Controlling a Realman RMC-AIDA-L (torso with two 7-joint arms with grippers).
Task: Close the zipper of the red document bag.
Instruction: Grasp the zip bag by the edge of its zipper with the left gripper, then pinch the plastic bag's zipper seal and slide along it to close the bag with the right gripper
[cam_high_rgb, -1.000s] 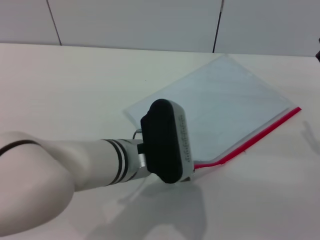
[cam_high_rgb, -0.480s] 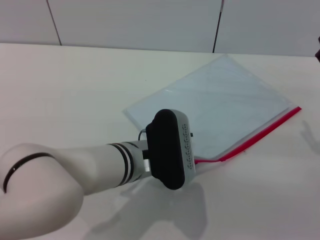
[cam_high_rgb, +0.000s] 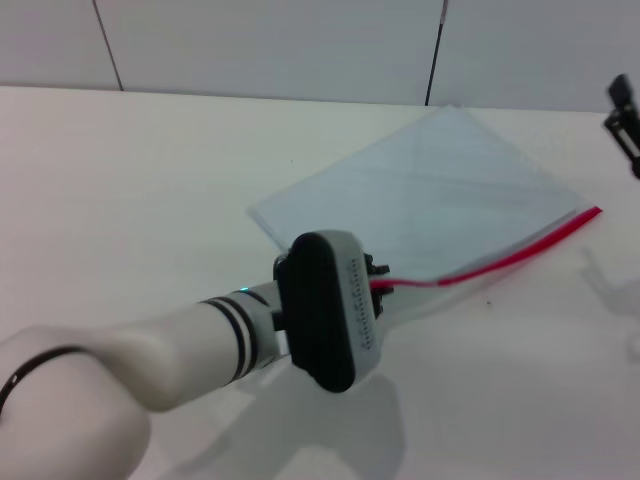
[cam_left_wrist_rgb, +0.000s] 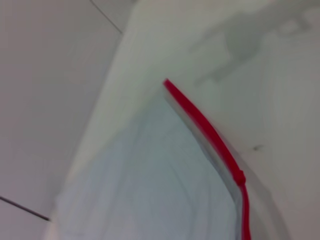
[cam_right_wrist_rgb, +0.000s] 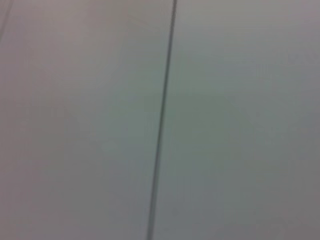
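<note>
Pale blue-grey translucent bag (cam_high_rgb: 440, 195) w/ bright red zipper (cam_high_rgb: 520, 253).

We reach our left arm forward and inward from the lower left, wrist bent, its left hand (cam_high_rgb: 378, 283) low and mostly hidden behind the wrist housing. Our right hand (cam_high_rgb: 624, 115) hangs raised at the far right edge.
</note>
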